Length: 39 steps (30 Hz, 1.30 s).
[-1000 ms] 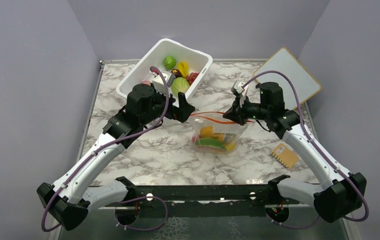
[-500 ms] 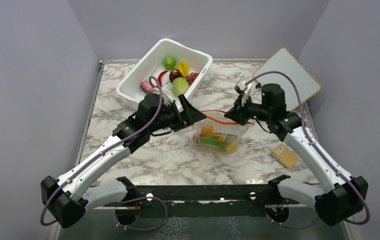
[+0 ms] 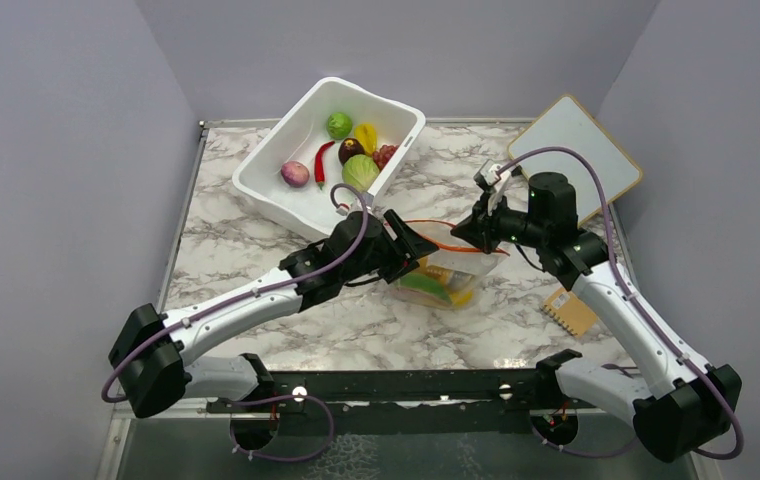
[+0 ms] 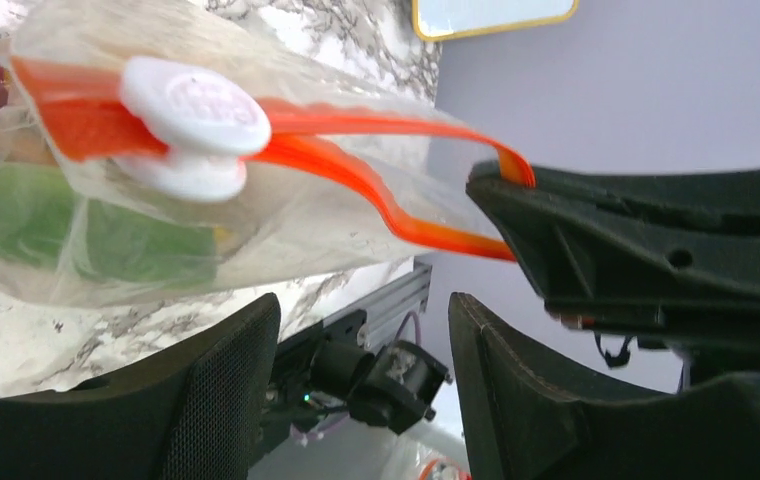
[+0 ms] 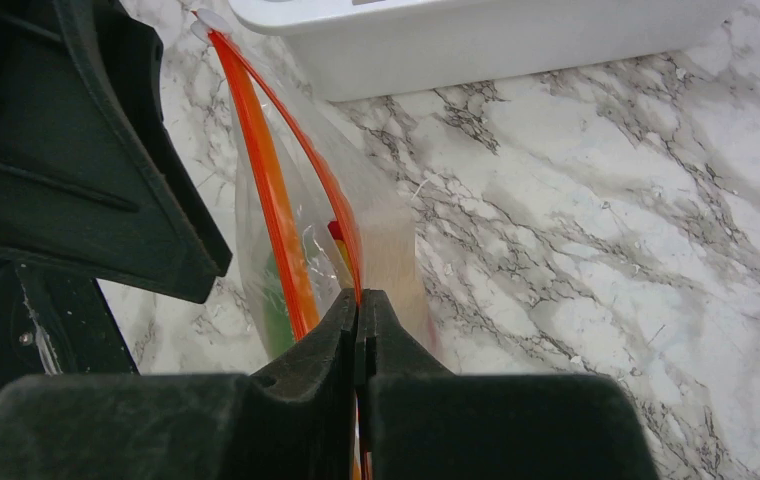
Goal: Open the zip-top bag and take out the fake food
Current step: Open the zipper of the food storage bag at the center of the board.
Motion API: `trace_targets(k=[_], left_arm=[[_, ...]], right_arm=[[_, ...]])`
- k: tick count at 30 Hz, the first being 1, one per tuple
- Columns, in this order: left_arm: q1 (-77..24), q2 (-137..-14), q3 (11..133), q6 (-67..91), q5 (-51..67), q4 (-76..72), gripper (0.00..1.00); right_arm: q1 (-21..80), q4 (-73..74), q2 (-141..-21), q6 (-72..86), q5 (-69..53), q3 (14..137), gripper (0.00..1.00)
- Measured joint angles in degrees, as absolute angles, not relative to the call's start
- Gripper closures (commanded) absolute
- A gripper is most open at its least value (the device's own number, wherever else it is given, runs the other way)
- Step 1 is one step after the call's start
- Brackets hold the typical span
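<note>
Clamped in the right gripper: orange-red zip edge of the clear floppy plastic bag. Parted, seemingly empty left gripper beside white slider; open marble tabletop lower centre.

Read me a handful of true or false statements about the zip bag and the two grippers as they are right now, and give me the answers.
1. The right gripper is shut on the orange-red zip strip of the clear plastic zip-top bag. True.
2. The bag's mouth is sealed along its whole length. False: past the slider the two halves of the strip stand apart.
3. A white round slider sits on the strip. True.
4. The bag is empty. False: plastic toy food lies inside it.
5. The left gripper is shut on the bag. False: its jaws stand apart, with nothing between them.
</note>
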<state>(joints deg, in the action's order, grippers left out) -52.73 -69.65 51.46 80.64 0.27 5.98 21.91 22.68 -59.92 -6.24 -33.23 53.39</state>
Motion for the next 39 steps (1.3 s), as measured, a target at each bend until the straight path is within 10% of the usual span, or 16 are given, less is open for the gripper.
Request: trace_targets(k=[39], left_arm=[[-55.2, -77.6, 52.1, 89.5, -10.0, -3.4, 1.00]], right_arm=[[21.9, 22.3, -56.6, -5.8, -33.7, 50.4, 0.89]])
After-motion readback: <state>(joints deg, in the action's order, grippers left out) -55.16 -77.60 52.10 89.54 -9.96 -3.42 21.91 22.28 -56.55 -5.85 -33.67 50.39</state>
